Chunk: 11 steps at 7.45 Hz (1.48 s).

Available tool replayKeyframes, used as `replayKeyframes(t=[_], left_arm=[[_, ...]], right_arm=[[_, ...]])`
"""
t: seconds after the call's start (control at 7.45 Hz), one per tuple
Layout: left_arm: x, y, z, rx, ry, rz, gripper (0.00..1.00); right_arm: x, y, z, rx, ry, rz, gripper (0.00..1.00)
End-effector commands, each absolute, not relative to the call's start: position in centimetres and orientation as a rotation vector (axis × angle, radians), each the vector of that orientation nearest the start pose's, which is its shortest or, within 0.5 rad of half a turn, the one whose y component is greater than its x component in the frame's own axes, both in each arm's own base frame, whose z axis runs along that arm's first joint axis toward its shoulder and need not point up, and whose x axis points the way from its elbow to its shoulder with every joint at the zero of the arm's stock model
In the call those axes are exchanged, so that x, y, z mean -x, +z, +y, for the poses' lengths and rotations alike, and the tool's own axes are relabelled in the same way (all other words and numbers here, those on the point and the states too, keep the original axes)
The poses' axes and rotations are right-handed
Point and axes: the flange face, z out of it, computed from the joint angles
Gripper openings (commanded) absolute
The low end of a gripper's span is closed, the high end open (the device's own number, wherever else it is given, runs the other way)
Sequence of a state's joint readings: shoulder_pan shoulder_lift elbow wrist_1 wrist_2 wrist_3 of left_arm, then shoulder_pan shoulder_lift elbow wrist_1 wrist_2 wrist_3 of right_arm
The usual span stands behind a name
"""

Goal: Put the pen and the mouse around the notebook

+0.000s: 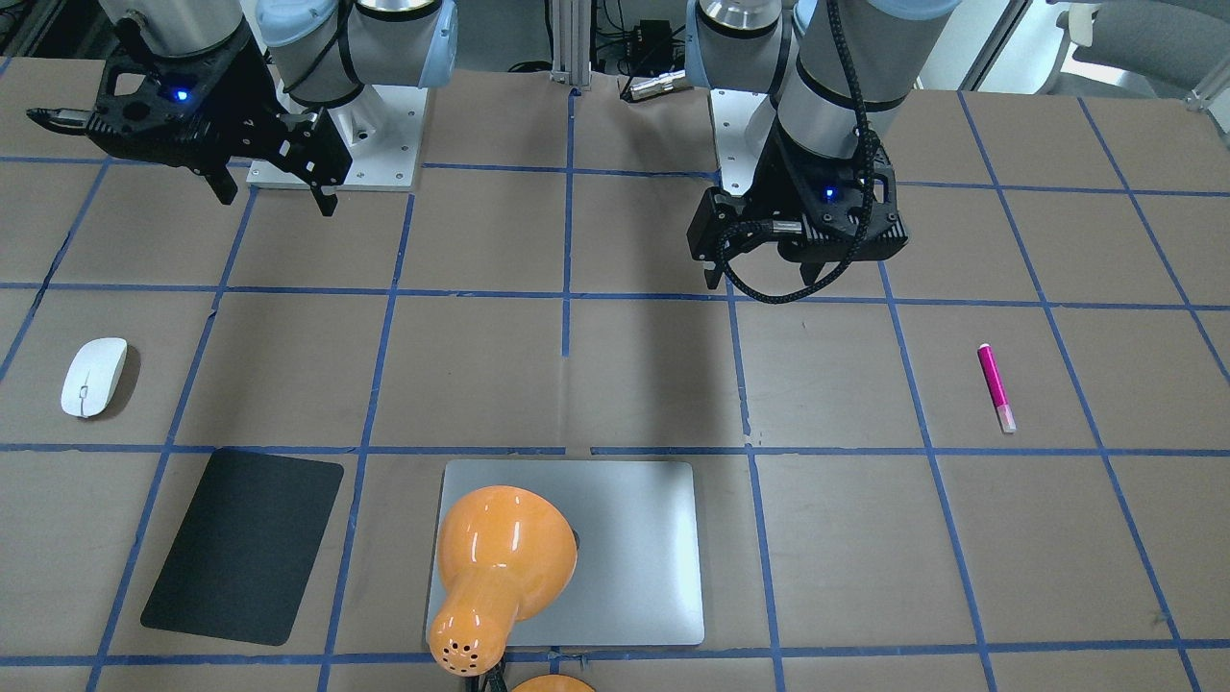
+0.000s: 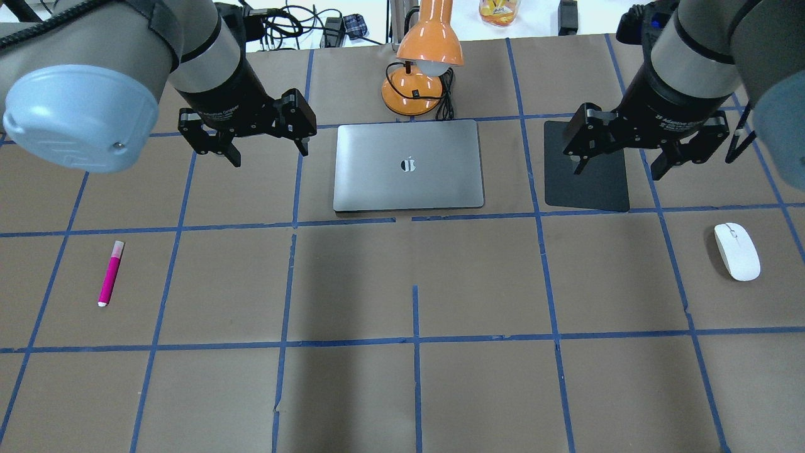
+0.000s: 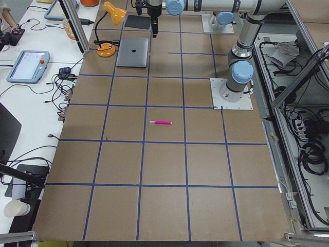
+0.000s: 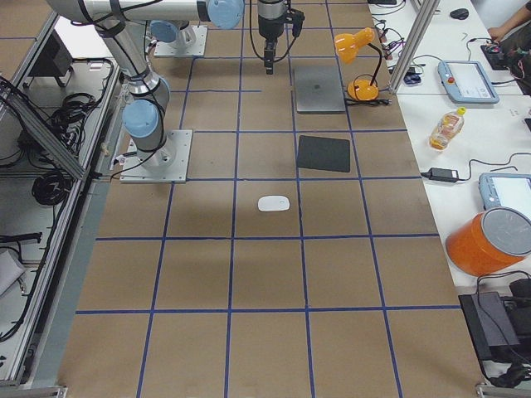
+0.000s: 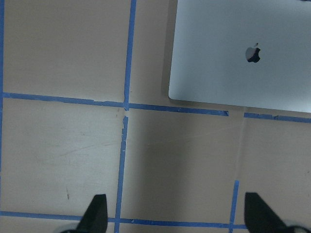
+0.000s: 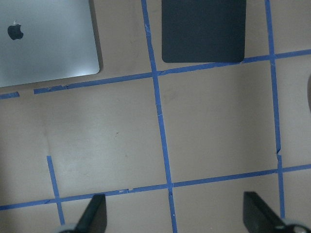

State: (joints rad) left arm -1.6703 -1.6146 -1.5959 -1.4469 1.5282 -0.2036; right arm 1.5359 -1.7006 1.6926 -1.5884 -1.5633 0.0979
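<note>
Currently, left gripper [image 2: 270,154] and right gripper [image 2: 619,170] both hover with jaws wide apart, empty. Pen [image 2: 111,274] lies well left of notebook [image 2: 409,182]; mouse [image 2: 737,251] lies well right, beyond black mat [image 2: 588,189].

Pen [image 2: 111,274]: bare surface [image 2: 478,283] all round, near the left edge.
Mouse [image 2: 737,251]: open on every side, near the right edge.
Notebook [image 2: 409,165]: lamp [image 2: 420,69] just beyond its far side; black mat [image 2: 588,167] apart, toward the right edge.
</note>
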Motion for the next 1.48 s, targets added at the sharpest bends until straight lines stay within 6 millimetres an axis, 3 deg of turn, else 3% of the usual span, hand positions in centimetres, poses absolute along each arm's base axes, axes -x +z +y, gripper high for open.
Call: replayKeyframes(t=[0.0, 0.13, 0.27, 0.4, 0.54, 0.67, 0.8, 0.94, 1.07, 1.21, 1.34], left_arm=[[18.4, 46.6, -50.0, 0.143, -0.078, 3.188, 1.0], [16.7, 46.7, -50.4, 0.065, -0.078, 3.187, 1.0], [13.6, 46.6, -51.1, 0.084, -0.06, 3.182, 1.0], [9.2, 46.0, -51.8, 0.198, -0.034, 3.178, 1.0], [4.9, 44.0, -51.9, 0.174, 0.02, 3.183, 1.0], [2.1, 41.8, -51.6, 0.0, 0.029, 3.191, 1.0], [-0.8, 40.6, -51.6, 0.015, -0.002, 3.186, 1.0], [-5.8, 38.5, -51.4, -0.057, 0.018, 3.192, 1.0], [-10.6, 35.7, -50.7, -0.096, 0.019, 3.198, 1.0], [-14.8, 31.7, -49.3, -0.095, -0.026, 3.186, 1.0], [-17.6, 27.7, -48.0, -0.132, -0.07, 3.168, 1.0]], right_arm=[[-9.9, 47.5, -44.7, -0.262, 0.028, 3.126, 1.0], [-6.2, 46.6, -45.2, -0.394, 0.055, 3.109, 1.0], [-1.1, 45.6, -45.2, -0.548, 0.099, 3.081, 1.0], [3.3, 44.6, -44.9, -0.541, 0.123, 3.071, 1.0], [6.8, 43.3, -44.2, -0.487, 0.145, 3.065, 1.0], [10.1, 41.7, -43.5, -0.478, 0.138, 3.056, 1.0], [13.3, 39.2, -43.3, -0.414, 0.073, 3.079, 1.0], [16.1, 35.9, -42.6, -0.275, 0.068, 3.092, 1.0], [18.5, 33.9, -41.3, -0.248, 0.051, 3.093, 1.0], [20.0, 32.1, -40.4, -0.22, 0.037, 3.1, 1.0], [20.6, 30.2, -40.9, -0.204, 0.017, 3.112, 1.0]])
